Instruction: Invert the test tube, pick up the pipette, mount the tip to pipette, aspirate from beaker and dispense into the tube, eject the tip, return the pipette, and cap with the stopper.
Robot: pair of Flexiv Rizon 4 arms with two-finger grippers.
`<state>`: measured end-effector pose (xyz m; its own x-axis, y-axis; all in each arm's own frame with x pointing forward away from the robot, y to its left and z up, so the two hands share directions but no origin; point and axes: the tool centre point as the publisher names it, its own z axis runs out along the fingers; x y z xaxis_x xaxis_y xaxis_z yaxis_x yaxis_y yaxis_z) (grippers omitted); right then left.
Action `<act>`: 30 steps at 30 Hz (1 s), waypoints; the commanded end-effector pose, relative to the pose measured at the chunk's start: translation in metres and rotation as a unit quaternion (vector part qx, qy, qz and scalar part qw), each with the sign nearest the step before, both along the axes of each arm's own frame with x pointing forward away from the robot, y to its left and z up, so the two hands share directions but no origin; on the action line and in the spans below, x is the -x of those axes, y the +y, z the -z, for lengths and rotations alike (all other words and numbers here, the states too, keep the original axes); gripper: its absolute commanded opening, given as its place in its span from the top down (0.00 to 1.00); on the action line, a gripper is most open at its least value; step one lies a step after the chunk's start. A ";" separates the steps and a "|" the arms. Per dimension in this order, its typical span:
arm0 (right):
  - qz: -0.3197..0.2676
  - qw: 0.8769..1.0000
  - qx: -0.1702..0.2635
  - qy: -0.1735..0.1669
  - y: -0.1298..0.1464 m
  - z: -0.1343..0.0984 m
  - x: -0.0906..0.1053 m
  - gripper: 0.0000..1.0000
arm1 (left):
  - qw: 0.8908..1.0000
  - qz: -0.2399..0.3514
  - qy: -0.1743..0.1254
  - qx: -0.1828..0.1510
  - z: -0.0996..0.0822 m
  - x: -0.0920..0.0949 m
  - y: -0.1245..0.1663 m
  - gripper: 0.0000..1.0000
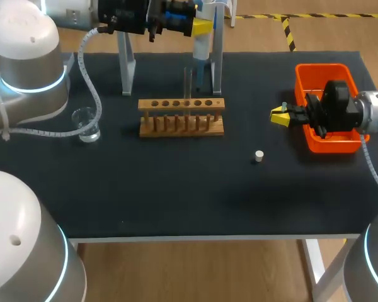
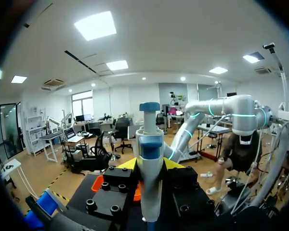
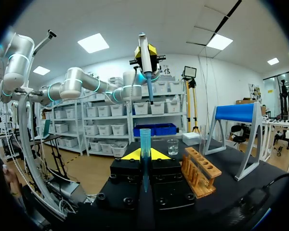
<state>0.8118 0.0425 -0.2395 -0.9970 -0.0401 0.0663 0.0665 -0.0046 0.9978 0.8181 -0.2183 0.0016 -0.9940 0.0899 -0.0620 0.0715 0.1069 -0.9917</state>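
Right wrist view: right fingers point(image 3: 129, 155) pinched shut on the blue tip point(image 3: 145, 144), just left of the orange bin point(image 1: 302, 75). It looks like light, thin, slippery plastic, so hold it gently. Left fingers point(image 2: 126, 164) clamp the stiff pipette point(image 2: 150, 173) above the far bench point(image 1: 176, 189).

The pipette point(image 1: 201, 45) is cut off above in the head view.

black table point(image 1: 176, 201) | wooden rack point(image 1: 181, 117) | beaker point(image 1: 85, 124) | stopper point(image 1: 259, 156) | orange bin point(image 1: 321, 72) | stand point(image 1: 126, 75)
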 end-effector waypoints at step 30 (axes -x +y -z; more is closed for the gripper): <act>-0.019 0.999 -0.005 -0.042 0.110 -0.016 -0.007 1.00 | 1.000 0.002 0.000 -0.001 -0.001 -0.001 0.000 1.00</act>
